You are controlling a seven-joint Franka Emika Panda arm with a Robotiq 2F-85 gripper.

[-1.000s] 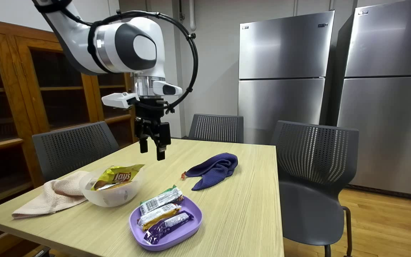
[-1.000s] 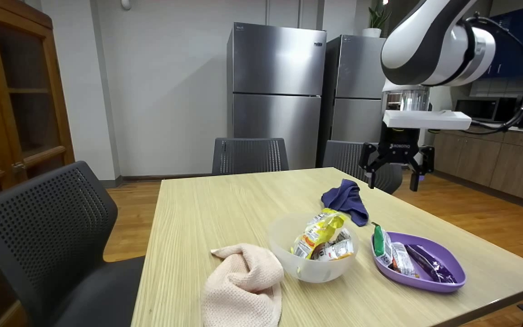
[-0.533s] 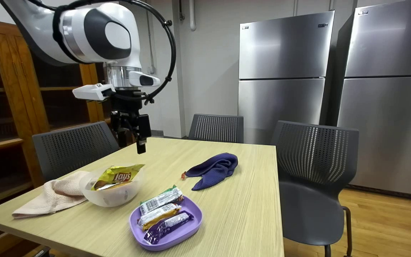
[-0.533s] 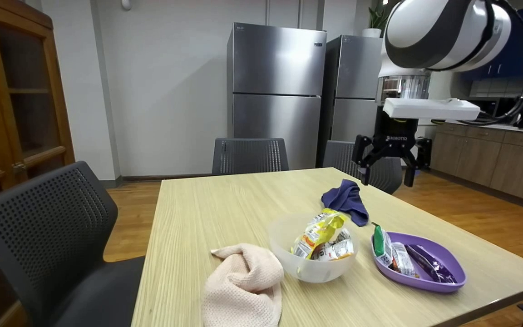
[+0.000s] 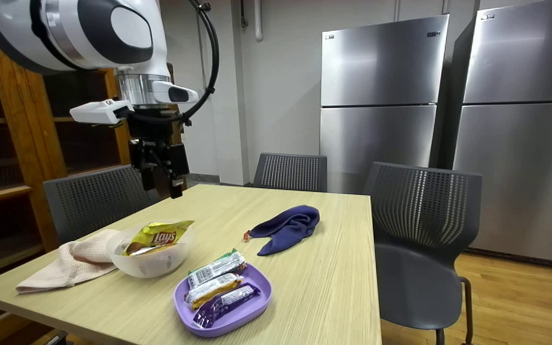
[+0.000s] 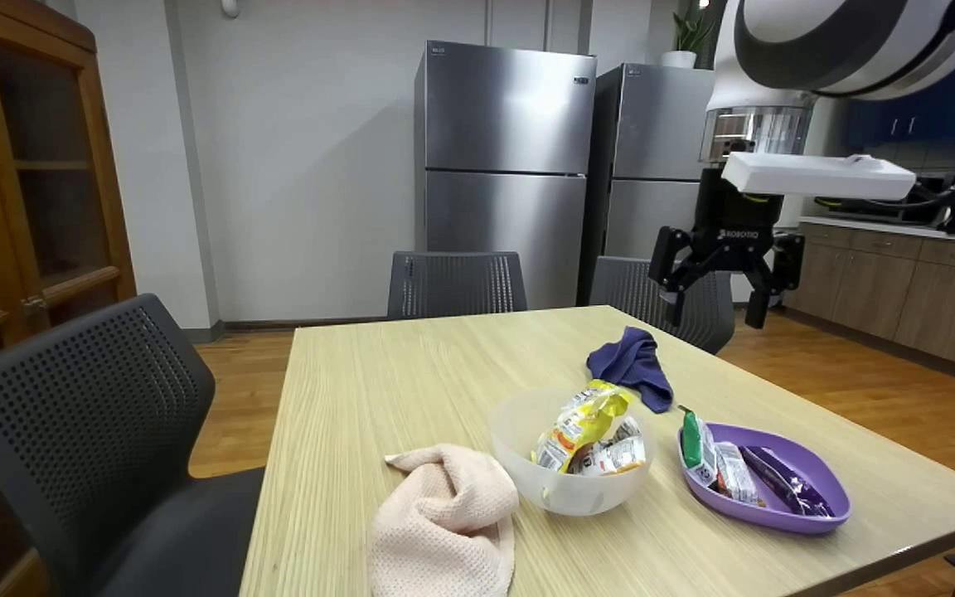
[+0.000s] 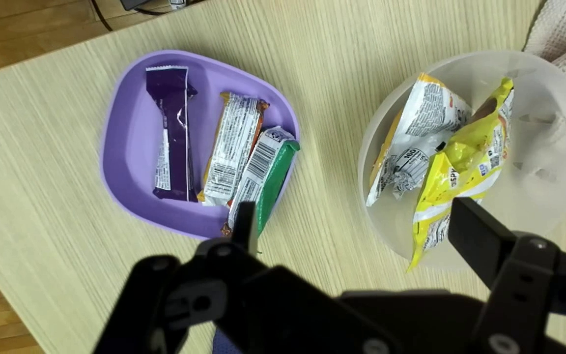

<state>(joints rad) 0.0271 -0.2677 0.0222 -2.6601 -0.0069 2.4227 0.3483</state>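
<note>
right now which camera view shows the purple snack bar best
The wrist view. It looks down on the purple snack bar, showing its whole length in the purple tray, clear of the gripper fingers. Both exterior views also show it in the tray, but smaller and at a slant.

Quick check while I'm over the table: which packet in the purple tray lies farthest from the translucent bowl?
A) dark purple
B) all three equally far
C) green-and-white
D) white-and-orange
A: in the wrist view, the dark purple packet lies on the side of the purple tray away from the translucent bowl, beyond the white-and-orange packet and the green-and-white packet.
</note>
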